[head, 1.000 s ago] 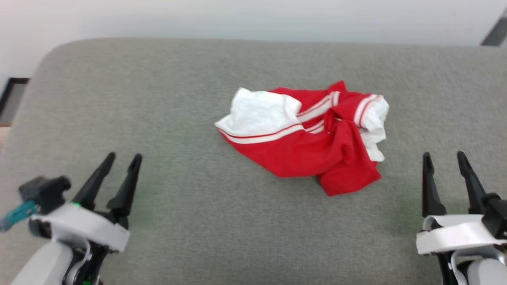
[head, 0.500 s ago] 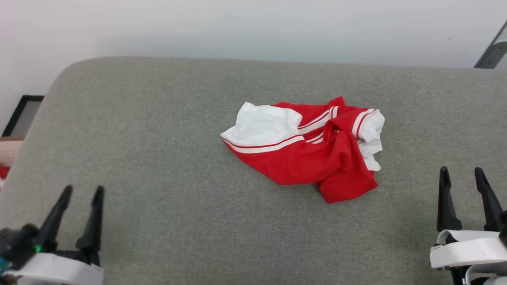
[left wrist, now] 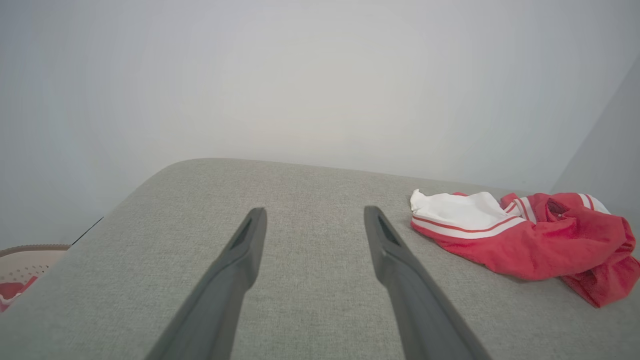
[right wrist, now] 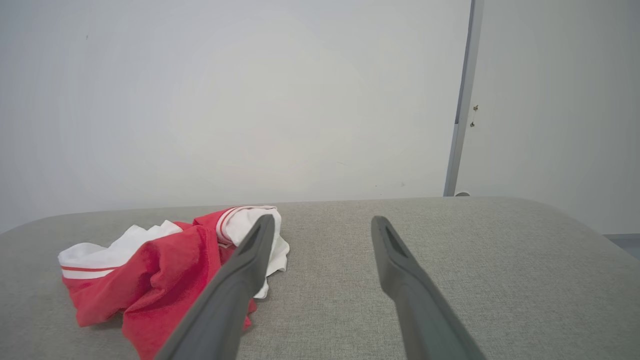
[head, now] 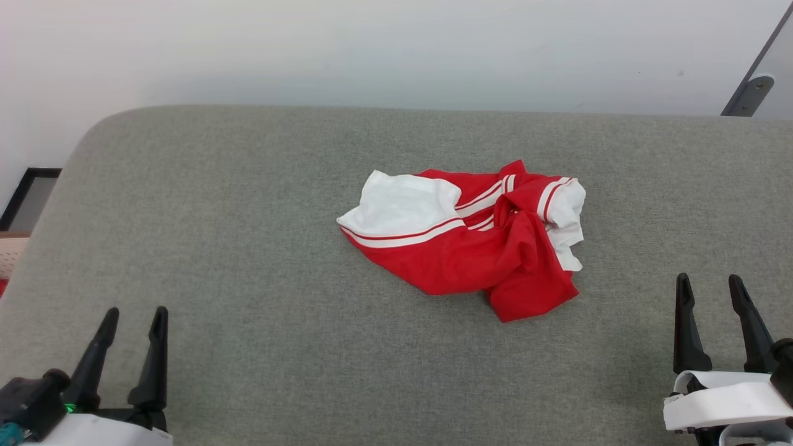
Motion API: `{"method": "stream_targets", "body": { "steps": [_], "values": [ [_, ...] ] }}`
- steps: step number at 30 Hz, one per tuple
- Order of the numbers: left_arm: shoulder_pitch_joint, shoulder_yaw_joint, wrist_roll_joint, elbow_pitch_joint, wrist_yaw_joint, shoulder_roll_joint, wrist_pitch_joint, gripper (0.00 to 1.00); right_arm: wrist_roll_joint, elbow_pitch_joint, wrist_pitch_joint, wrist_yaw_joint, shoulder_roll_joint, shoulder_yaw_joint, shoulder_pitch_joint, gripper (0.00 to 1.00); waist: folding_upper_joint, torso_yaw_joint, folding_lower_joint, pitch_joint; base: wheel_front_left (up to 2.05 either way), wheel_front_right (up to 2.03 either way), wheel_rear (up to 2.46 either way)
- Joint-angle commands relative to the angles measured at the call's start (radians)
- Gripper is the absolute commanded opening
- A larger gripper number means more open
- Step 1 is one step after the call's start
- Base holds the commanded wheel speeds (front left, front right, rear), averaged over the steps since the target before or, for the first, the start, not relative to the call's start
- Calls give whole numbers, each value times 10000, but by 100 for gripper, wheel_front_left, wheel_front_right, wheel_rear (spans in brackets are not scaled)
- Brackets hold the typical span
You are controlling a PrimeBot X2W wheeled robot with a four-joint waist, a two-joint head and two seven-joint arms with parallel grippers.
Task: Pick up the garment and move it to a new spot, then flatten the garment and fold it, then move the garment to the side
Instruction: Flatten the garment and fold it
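The garment [head: 471, 248] lies bunched on the desk [head: 248, 248], a little right of centre. The left tool [head: 136, 311] is over the near left part of the desk and the right tool [head: 709, 279] over the near right, with the garment farther off between them, touching neither. A wall [head: 372, 49] stands behind the desk, and a basket [left wrist: 25, 260] sits low off its left edge.

The garment [head: 471, 260], lying ahead of the right gripper [head: 708, 277] and towards its inner side, is soft, thin cloth, matt and heavily creased. The padded surface [head: 248, 248] beneath both claws is a coarse grey woven fabric with a fine flecked grain (slightly rough by the look of it). The right gripper and the left gripper [head: 136, 310] have fingers [left wrist: 240, 270] of smooth, dark, matt plastic rising from pale, faintly glossy shells [head: 725, 399], and the wall [head: 372, 49] beyond the fingertips is smooth and matt.
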Motion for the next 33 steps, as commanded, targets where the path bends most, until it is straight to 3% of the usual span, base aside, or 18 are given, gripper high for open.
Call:
{"method": "stream_targets", "body": {
  "steps": [1, 16, 21, 27, 33],
  "values": [
    [61, -33, -118, -23, 17, 22, 1, 100, 15, 39, -56, -12, 5, 25, -78, 100, 0, -3, 0, -12, 0, 0, 0],
    [47, -272, -409, -136, 17, 132, 1, 100, -42, 132, -84, -12, 10, 379, -295, 100, 0, -47, 0, 26, 0, 0, 0],
    [-25, -322, -444, -191, 17, 12, 1, 100, -212, 222, 489, -12, 5, 753, -732, 100, 0, 16, 0, 243, 0, 0, 0],
    [-342, -570, -587, -178, 17, -248, 1, 100, -854, 361, 3089, -12, -180, 1109, -2172, 100, 0, 360, 0, 869, 0, 0, 0],
    [-772, -834, -782, 11, 17, -439, 1, 100, -709, 760, 8047, -12, -808, 1374, -3628, 100, 0, 752, 0, 1612, 0, 0, 0]
  ]
}}
